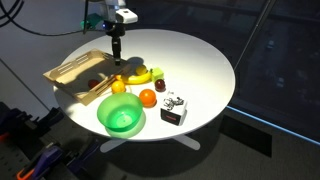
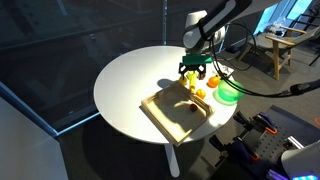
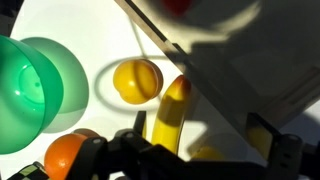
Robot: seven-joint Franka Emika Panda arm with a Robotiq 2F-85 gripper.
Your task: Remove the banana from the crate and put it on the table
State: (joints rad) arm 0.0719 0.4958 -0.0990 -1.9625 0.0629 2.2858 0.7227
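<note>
The yellow banana (image 3: pixel 168 115) lies on the white table (image 1: pixel 200 60), just outside the edge of the light-wood crate (image 1: pixel 78 72). It shows in both exterior views (image 1: pixel 138 76) (image 2: pixel 192 86). My gripper (image 3: pixel 200 128) is open and hangs well above the banana. In the exterior views the gripper (image 1: pixel 117 58) (image 2: pixel 193 70) points down beside the crate (image 2: pixel 175 115). The crate's edge (image 3: pixel 230 50) crosses the wrist view at the upper right.
A round yellow ball (image 3: pixel 137 80) (image 1: pixel 118 87), an orange (image 1: pixel 148 97) (image 3: pixel 65 155) and a green bowl (image 1: pixel 121 117) (image 3: pixel 30 85) stand close by. A small yellow-green fruit (image 1: pixel 158 72) and a black-and-white box (image 1: pixel 175 110) are near. A dark red thing (image 1: pixel 93 83) lies in the crate.
</note>
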